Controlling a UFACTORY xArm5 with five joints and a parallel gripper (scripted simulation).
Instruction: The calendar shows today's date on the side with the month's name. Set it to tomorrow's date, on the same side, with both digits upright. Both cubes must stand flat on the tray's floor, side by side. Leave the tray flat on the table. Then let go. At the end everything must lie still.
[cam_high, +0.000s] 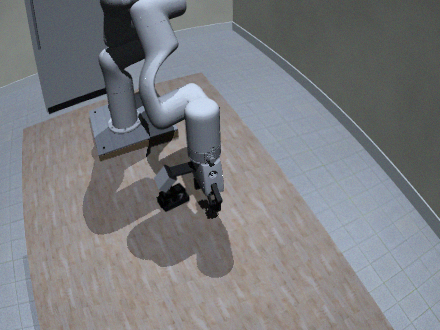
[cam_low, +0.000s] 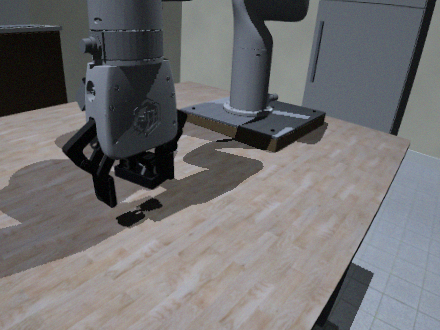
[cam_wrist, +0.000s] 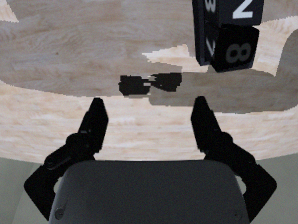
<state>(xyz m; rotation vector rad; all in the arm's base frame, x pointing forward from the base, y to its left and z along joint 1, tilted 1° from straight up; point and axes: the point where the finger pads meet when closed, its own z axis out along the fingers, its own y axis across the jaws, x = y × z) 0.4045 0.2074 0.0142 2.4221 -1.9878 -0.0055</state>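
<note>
Gripper (cam_high: 193, 200) (cam_low: 137, 192) (cam_wrist: 149, 107): spread wide, pinching nothing
Calendar (cam_high: 173, 198) (cam_low: 142, 176) (cam_wrist: 235, 47): just beside the gripper, on the left in the top view

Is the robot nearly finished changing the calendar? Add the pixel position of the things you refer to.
I can't tell which date it shows, so nothing looks surely done. The gripper (cam_high: 212, 210) (cam_low: 142, 192) (cam_wrist: 149, 107) is open, with nothing in hand. The number cubes (cam_wrist: 235, 52) sit off to one side. Checking the digits and the final stillness seem left.

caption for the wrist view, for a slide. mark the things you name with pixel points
Open gripper (cam_high: 192, 200) (cam_low: 140, 187) (cam_wrist: 149, 107) above the wooden table (cam_high: 280, 280) (cam_low: 225, 270) (cam_wrist: 75, 50), black cubes with pale digits (cam_wrist: 243, 11) (cam_wrist: 239, 52) at the upper right.
</note>
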